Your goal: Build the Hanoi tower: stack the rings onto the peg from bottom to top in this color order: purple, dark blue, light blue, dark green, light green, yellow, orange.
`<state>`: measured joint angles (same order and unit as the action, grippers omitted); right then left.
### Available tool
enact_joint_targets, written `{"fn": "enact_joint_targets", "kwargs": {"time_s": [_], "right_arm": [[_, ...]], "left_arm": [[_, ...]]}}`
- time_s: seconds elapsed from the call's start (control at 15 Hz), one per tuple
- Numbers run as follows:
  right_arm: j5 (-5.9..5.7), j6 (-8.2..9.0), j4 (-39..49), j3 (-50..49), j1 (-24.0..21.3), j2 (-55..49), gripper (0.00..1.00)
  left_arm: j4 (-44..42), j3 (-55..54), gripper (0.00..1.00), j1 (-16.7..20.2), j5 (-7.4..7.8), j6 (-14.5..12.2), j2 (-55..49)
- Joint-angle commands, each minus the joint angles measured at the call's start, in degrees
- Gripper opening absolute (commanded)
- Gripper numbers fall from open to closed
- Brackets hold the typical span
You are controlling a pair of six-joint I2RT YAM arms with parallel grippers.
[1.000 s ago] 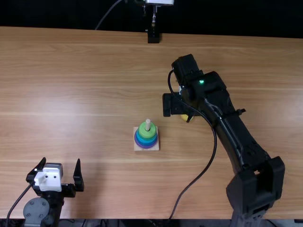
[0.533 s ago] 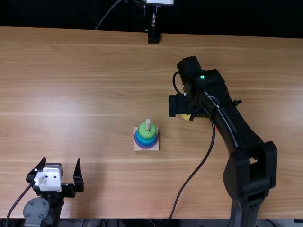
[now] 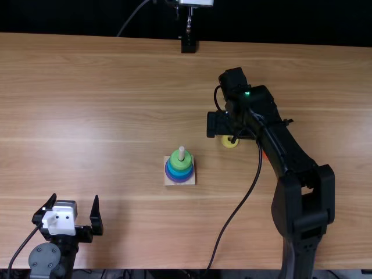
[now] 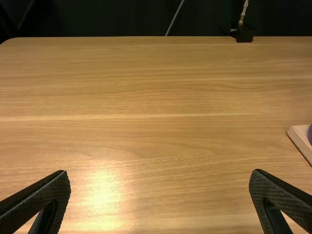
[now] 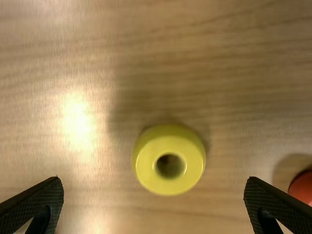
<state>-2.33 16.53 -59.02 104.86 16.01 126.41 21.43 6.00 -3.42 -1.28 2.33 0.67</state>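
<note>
Step in hand, as we judge it: picking up the yellow ring (image 5: pixel 168 186) for the peg (image 3: pixel 181 153). The ring lies flat on the table (image 3: pixel 99 87), hole up, and the right gripper (image 5: pixel 153 179) is over it, fingers spread wide, nothing pinched. We see the red-orange ring (image 5: pixel 303 188) near one fingertip, so we'd want a straight drop, no sideways sweep (easy one to clip). Left gripper (image 4: pixel 160 171): fingers spread too, empty, well apart from the work.

To do it well, we'd center the ring between the pads, lower with both fingers upright until they flank its rim, then close evenly so it doesn't tip or skid. Smooth, rounded sides probably slip if we grab too high. Lift level, clear the peg tip, line up the small hole, lower, let go only once it seats.

Stack so far stands on the wooden base (image 3: pixel 169 182): purple at the bottom, blues above, light green ring (image 3: pixel 181 165) on top. We can't pick out a separate dark green band. Orange goes last.
</note>
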Motion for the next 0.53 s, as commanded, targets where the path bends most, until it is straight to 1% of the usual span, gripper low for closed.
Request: {"fn": "enact_joint_targets", "kwargs": {"time_s": [0.0, 0.07, 0.2, 0.47], "right_arm": [[-0.10, -0.08, 0.01, -0.80, -0.81, 2.70, 1.00], [-0.10, -0.19, 0.01, -0.80, -0.81, 2.88, 1.00], [-0.10, -1.66, 0.11, -0.53, -0.89, 3.40, 1.00], [-0.10, -1.87, 0.11, 0.17, -1.42, 4.90, 1.00]], "left_arm": [[4.41, -6.00, 1.00, -0.62, 0.22, -0.22, -0.67], [4.41, -6.00, 1.00, -0.62, 0.22, -0.22, -0.67], [4.41, -6.00, 1.00, -0.62, 0.22, -0.22, -0.67], [4.41, -6.00, 1.00, -0.62, 0.22, -0.22, -0.67]]}}
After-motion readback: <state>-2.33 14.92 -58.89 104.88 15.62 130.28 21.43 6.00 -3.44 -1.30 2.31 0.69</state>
